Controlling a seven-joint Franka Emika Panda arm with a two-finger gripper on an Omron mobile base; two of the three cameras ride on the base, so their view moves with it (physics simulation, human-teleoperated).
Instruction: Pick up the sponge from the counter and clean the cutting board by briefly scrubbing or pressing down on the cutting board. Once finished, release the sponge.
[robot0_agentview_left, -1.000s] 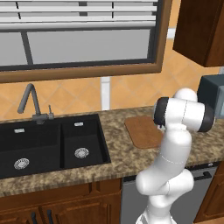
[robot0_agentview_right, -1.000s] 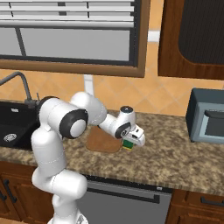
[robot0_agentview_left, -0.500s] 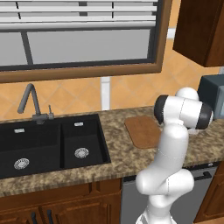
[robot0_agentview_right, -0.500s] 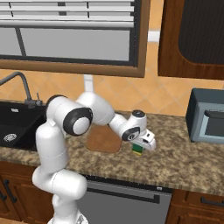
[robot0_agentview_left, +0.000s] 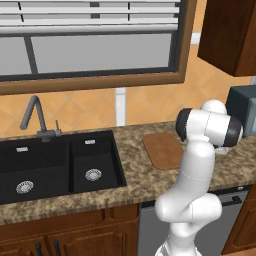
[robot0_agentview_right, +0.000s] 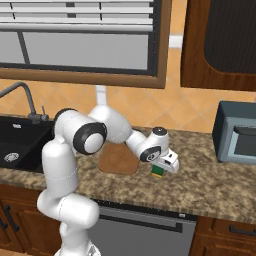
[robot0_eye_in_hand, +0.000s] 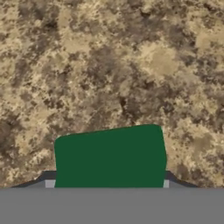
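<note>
Even flat rendered light, faint shadows, no glare, slightly soft.

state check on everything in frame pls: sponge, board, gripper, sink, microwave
sponge: between the gripper's fingers, over bare counter, right of the board
cutting board: flat on the counter, nothing on it
gripper: shut on the sponge
sink: both basins empty, no water running from the faucet
microwave: door closed

Open speckled counter (robot0_agentview_right: 220, 187) right of sponge (robot0_agentview_right: 158, 171), room to pass there, microwave (robot0_agentview_right: 236, 131) blocks far right at wall, cutting board (robot0_agentview_right: 118, 161) flat, just left of sponge, no tall obstacle, robot's own arm over board, sink (robot0_agentview_left: 55, 165) well left, upper cabinet (robot0_agentview_right: 220, 42) overhead.
</note>
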